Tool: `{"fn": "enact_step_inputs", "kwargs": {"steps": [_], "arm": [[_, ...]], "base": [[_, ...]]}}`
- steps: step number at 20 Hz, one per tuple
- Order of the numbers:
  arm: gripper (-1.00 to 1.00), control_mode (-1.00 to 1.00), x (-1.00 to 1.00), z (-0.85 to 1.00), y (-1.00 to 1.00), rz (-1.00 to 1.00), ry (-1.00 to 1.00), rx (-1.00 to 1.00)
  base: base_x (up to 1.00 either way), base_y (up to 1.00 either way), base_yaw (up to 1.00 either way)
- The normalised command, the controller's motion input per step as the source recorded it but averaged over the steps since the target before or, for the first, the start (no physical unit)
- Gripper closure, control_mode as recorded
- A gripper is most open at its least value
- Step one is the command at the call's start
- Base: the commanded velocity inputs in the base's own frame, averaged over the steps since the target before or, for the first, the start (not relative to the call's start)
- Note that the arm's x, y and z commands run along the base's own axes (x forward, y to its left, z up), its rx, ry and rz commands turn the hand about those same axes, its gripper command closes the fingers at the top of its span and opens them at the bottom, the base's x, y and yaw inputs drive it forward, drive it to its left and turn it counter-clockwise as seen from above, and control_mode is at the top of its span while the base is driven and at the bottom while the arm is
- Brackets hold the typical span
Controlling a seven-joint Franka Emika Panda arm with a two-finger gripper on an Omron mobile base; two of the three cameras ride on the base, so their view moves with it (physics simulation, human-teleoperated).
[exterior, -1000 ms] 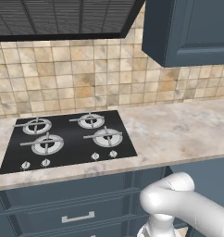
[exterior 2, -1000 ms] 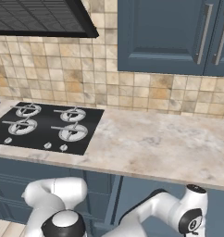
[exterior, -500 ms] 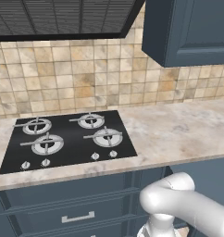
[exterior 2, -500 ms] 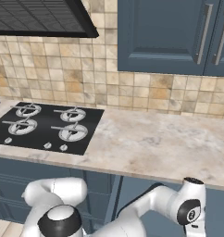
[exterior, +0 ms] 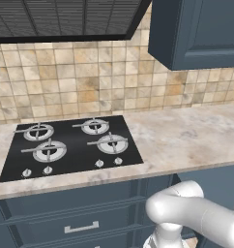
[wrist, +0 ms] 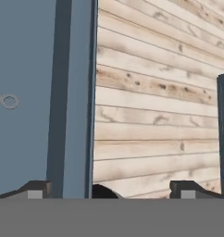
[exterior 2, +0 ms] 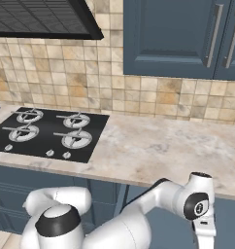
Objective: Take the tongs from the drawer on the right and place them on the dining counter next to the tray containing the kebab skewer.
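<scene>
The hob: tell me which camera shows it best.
The left base view: the black hob sits near the middle, all four burners and front knobs showing. The right base view has it at the left edge, partly cut off. The hand view looks along the fingers at blue panels and wooden floor.

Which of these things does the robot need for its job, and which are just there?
For the job: gripper, open; navy front before it, perhaps the drawer, cannot tell.
Just there: black hob, stone worktop, range hood, wall cabinets, handled drawer, wooden floor.
</scene>
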Motion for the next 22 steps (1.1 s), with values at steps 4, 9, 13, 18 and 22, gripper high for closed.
{"fn": "enact_step_inputs", "kwargs": {"steps": [4,9,13,18,22], "arm": [[-1.0,-1.0,0.22,0.23,0.12,0.1,0.0,0.01],[-1.0,-1.0,0.19,0.16,0.07,0.13,0.0,0.01],[-1.0,-1.0,0.06,0.0,0.01,0.16,0.0,0.0],[-1.0,-1.0,0.02,0.0,0.0,0.19,0.0,0.0],[-1.0,-1.0,0.05,0.0,0.0,0.2,0.0,0.02]], "base": [[0.0,0.0,0.0],[0.0,0.0,0.0],[0.0,0.0,0.0],[0.0,0.0,0.0],[0.0,0.0,0.0]]}}
